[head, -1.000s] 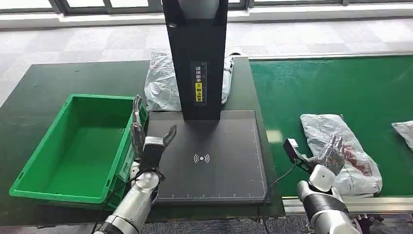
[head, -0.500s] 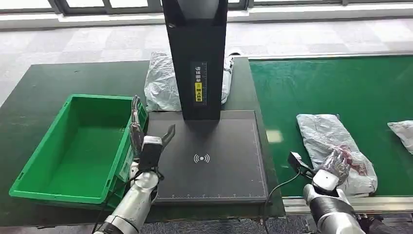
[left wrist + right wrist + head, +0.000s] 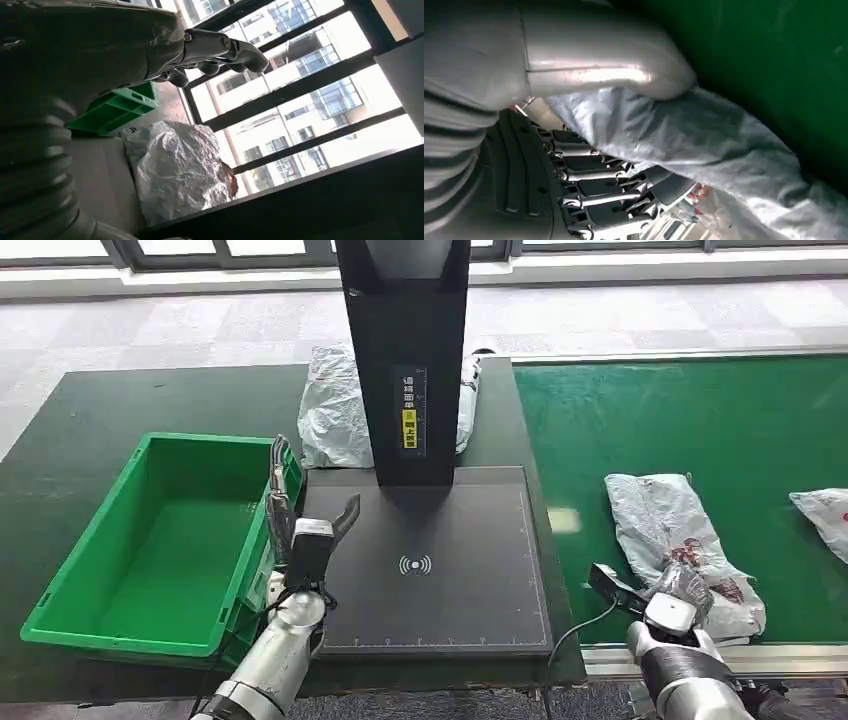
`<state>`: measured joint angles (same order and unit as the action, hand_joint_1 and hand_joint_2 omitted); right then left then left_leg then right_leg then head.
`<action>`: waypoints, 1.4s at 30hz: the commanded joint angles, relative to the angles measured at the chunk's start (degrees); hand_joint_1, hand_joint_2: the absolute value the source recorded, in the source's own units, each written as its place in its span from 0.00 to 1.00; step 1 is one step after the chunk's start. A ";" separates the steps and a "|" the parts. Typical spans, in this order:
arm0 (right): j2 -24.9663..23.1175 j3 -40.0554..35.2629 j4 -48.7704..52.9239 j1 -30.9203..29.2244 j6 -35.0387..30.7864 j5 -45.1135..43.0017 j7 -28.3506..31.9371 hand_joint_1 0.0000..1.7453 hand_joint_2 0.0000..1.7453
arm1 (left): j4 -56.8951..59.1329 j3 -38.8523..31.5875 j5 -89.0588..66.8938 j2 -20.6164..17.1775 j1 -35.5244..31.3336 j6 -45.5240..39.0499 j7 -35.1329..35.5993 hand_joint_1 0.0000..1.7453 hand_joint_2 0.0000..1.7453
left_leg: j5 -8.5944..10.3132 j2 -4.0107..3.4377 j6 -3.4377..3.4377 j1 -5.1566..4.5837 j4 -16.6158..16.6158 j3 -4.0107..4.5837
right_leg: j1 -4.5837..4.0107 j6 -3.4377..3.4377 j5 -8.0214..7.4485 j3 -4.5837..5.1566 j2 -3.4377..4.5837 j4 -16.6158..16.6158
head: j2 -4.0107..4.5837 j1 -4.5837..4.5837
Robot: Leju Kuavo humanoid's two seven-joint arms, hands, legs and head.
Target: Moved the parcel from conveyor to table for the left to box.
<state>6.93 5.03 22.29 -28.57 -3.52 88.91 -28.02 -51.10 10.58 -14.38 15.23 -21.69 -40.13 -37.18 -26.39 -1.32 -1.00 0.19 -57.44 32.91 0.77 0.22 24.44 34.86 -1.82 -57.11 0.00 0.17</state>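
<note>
Shifted slightly left, the crinkled grey parcel sits clasped in the right hand.

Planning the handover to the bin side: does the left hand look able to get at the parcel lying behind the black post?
Probably not directly. The left hand hovers beside the green bin, and the black post stands in front of the parcel, covering its middle; only its ends show.

Crumpled silver-grey plastic parcel at the surface's far edge half hidden behind the tall black scanner column, second grey plastic bag cut off by the right edge, small label print on column unreadable, right hand grip on the near grey parcel unclear.
</note>
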 commanded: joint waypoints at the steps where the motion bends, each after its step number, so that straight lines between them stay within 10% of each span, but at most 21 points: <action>1: 0.36 -1.77 -2.37 1.23 -2.55 0.25 2.12 1.00 1.00 | 1.01 -1.47 -0.58 -1.11 -0.74 0.13 -2.82 0.00 1.00 | -0.01 0.09 0.00 0.05 0.05 -0.09 | -0.03 -0.03 0.01 -0.12 0.06 0.07 | 0.00 0.00; 6: -2.28 -1.04 2.03 0.41 -12.82 -1.82 4.18 1.00 1.00 | -0.76 -4.48 -3.23 -0.88 0.76 0.13 -2.82 0.00 1.00 | -0.04 -0.11 -0.02 0.05 0.12 -0.20 | -0.03 -0.07 -0.02 -0.14 0.36 0.10 | 0.02 0.02; 10: -8.36 -3.31 16.11 0.36 -28.98 -12.19 24.08 1.00 1.00 | -4.69 -14.59 -10.53 1.25 2.64 0.13 -2.82 0.00 1.00 | -0.10 -0.53 -0.03 0.04 0.04 -0.09 | -0.03 -0.09 -0.11 0.09 0.78 -0.01 | 0.02 0.02; 20: -16.77 -21.30 38.00 6.70 -17.69 -30.78 37.55 1.00 1.00 | -4.34 -11.76 -13.09 1.34 -0.44 0.13 -2.75 0.00 1.00 | -0.01 -0.40 -0.10 0.11 0.02 0.00 | -0.16 -0.07 -0.01 0.15 0.51 -0.12 | 0.02 -0.02; 30: -13.75 -38.18 28.43 5.50 -2.93 -42.66 37.21 0.98 1.00 | 1.70 -5.21 -11.78 0.22 -5.76 0.13 -2.34 0.00 1.00 | 0.06 -0.14 -0.09 0.23 0.04 -0.01 | -0.17 -0.08 0.00 0.07 0.25 -0.03 | 0.02 0.00; 32: -12.74 -39.88 26.15 4.96 -1.02 -44.62 36.68 0.89 1.00 | 2.18 -4.31 -10.44 -0.39 -6.52 0.13 -2.34 0.00 1.00 | 0.08 -0.07 -0.06 0.24 0.06 -0.05 | -0.18 -0.05 -0.02 -0.03 0.22 0.03 | 0.02 0.02; 33: -12.48 -40.39 25.48 4.68 -0.91 -44.74 36.76 0.13 1.00 | 2.13 -4.28 -10.26 -0.46 -6.59 0.13 -2.39 0.00 1.00 | 0.09 -0.11 -0.07 0.23 0.05 -0.02 | -0.17 -0.05 -0.02 0.02 0.23 0.01 | 0.00 0.02; 34: -11.80 -42.13 24.96 4.05 0.08 -44.36 36.74 0.00 1.00 | 2.21 -3.27 -9.47 -0.80 -6.71 0.13 -2.30 0.00 1.00 | 0.08 -0.14 -0.06 0.22 0.08 -0.05 | -0.15 -0.06 -0.03 -0.01 0.30 0.03 | 0.00 0.02; 42: -8.69 -44.94 26.56 4.78 3.53 -44.96 29.56 0.00 1.00 | -0.85 -1.08 -10.67 -1.87 -5.06 0.13 0.92 0.00 1.00 | 0.06 -0.05 -0.06 0.15 0.08 -0.06 | -0.11 -0.04 -0.02 -0.02 0.27 0.03 | 0.02 0.00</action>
<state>-7.15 -32.24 51.84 -21.57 -0.57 44.09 4.30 -53.77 6.71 -22.18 16.19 -25.31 -40.15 -36.65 -26.33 -1.47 -1.09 0.33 -57.43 32.98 0.67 0.20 24.42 34.98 -1.64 -57.16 0.02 0.17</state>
